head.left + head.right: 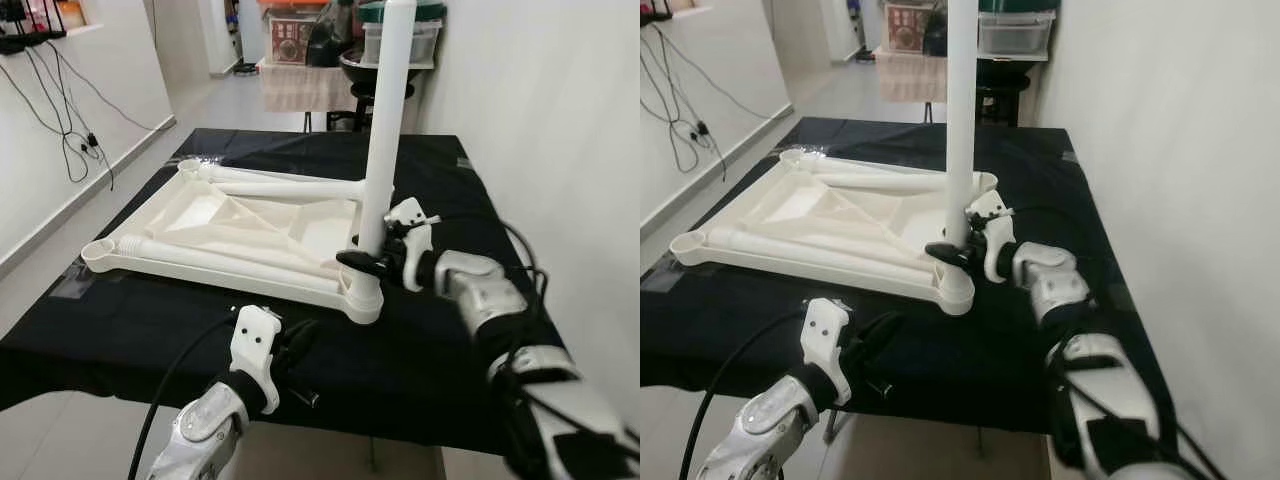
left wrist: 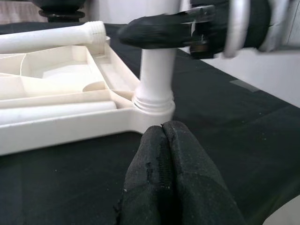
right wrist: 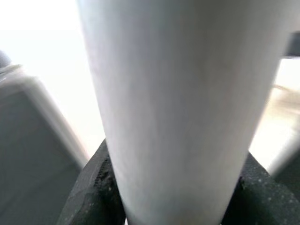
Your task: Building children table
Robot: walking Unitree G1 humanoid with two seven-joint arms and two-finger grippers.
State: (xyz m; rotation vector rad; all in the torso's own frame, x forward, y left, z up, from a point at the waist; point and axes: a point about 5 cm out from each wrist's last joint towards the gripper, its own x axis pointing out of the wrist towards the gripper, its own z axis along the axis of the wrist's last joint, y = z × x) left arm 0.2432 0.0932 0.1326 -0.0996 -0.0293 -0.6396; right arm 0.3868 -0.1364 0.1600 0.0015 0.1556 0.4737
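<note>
An upturned white children's table top (image 1: 200, 215) lies on a black-covered table (image 1: 430, 360). One white leg (image 1: 385, 130) stands upright in the top's near right corner socket (image 1: 365, 295). My right gripper (image 1: 368, 262) is shut on this leg just above the socket; in the right wrist view the leg (image 3: 173, 108) sits between the black fingers (image 3: 96, 187). Two more loose legs (image 1: 230, 262) (image 1: 280, 185) lie flat on the top. Near the table's front edge my left gripper (image 1: 300, 345) is shut with nothing in it, its fingertips (image 2: 164, 136) pointing at the socket (image 2: 152, 105).
A white wall (image 1: 560, 120) runs close along the table's right side. Storage boxes and a stool (image 1: 400, 45) stand behind the far edge. Cables (image 1: 60, 120) hang on the left wall, with open floor (image 1: 40, 270) below them.
</note>
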